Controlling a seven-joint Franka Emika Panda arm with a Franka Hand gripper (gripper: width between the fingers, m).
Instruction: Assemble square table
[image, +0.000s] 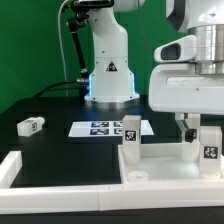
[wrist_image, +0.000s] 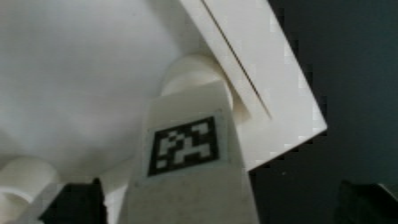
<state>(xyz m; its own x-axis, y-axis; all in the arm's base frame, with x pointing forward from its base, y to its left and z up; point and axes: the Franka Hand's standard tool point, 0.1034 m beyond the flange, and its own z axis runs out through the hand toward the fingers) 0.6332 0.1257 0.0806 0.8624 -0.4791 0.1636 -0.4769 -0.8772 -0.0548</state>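
Hanging above the top's (image: 165, 168) corner on the exterior view's right, the gripper (image: 193, 122) straddles an upright leg (image: 210, 143). It is open and does not pinch the leg. The leg's long axis runs vertically, directly under the wrist, apparently at the top's corner socket. A second leg (image: 130, 135) stands on the top's opposite corner, and a third leg (image: 32, 125) lies well beyond.

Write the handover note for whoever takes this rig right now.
Tool: above the tabletop, close beside the far-right leg; open.
Done: two legs stand upright on the tabletop, that one and the centre leg.
A loose leg lies on the black table at the exterior view's left.
Left: mount the loose leg; a fourth leg is not in view.
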